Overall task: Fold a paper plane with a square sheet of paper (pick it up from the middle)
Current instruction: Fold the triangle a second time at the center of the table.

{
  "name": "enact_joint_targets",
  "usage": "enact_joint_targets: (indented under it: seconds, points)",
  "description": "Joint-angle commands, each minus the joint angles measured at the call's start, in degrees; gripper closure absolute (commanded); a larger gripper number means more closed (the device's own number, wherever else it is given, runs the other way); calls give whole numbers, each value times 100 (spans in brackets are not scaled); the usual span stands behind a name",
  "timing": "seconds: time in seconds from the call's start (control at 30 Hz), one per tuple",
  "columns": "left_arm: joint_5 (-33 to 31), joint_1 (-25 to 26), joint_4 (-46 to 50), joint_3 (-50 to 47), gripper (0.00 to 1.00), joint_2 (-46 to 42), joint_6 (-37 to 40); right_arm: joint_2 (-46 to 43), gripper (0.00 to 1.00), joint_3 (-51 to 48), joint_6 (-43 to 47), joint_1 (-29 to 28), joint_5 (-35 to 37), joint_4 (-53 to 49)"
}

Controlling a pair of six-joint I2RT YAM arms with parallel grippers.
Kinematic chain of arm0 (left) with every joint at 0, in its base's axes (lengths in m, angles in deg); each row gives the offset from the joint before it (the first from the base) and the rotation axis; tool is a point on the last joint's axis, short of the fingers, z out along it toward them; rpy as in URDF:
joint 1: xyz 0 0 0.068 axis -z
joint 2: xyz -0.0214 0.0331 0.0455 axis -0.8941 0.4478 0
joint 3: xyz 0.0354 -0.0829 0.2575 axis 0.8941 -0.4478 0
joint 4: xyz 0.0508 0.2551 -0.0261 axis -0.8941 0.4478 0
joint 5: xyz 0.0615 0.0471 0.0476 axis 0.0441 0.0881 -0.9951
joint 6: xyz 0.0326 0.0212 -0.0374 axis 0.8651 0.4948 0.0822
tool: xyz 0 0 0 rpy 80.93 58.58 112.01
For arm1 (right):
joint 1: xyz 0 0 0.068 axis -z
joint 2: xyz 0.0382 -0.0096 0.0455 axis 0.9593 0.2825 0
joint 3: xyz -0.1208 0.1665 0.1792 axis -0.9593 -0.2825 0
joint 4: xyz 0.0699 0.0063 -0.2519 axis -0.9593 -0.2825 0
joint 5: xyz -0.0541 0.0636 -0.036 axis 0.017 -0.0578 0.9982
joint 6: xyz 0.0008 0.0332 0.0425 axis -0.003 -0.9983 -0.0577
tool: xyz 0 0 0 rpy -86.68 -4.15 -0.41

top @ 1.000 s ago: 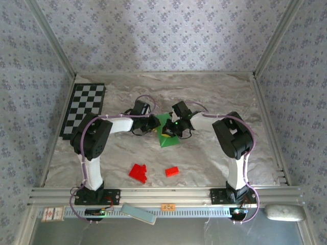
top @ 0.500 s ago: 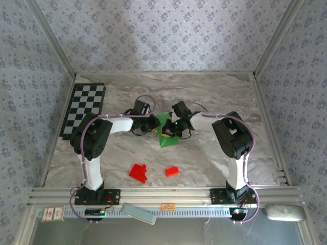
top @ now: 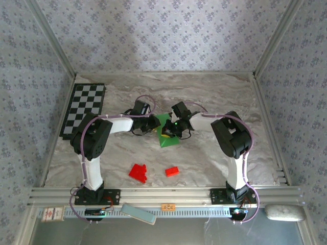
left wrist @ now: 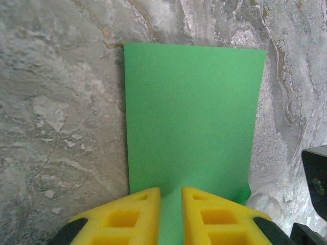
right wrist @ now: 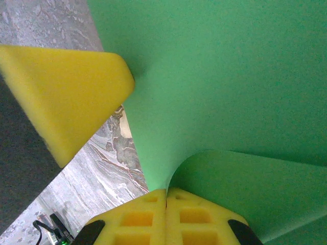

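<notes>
Mid-fold step: both grippers are working the square sheet of paper (top: 164,120) at the middle of the table (top: 214,92). The left gripper (left wrist: 171,193) is over the sheet, jaws partly open with green showing in the slit between them. The rest of the sheet is lying flat straight ahead of its fingertips as a plain rectangle. The right gripper (right wrist: 166,191) is clamping tight on the paper. A flap is curling up from between its pads toward its right, and the main sheet is spreading out ahead of it. A yellow pad (right wrist: 66,97), likely the left gripper's, is sitting ahead-left of it and touching the sheet. My read is that a fold is being formed, with no dart shape yet. The next move is probably calling for laying the curled flap over and pressing the crease flat, without the thin paper slipping or tearing between the two grippers.
</notes>
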Motion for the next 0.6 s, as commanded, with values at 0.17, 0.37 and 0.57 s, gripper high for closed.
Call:
enact_joint_targets:
  seconds: [0.17, 0.37, 0.57]
  points:
    - [10, 30, 441, -92, 81, 92, 32, 135, 99, 71, 4, -6, 6, 58]
    - [14, 25, 454, -93, 81, 99, 32, 151, 99, 91, -16, -1, -8, 99]
    - [14, 30, 446, -84, 82, 101, 27, 160, 99, 66, -23, 1, 13, 94]
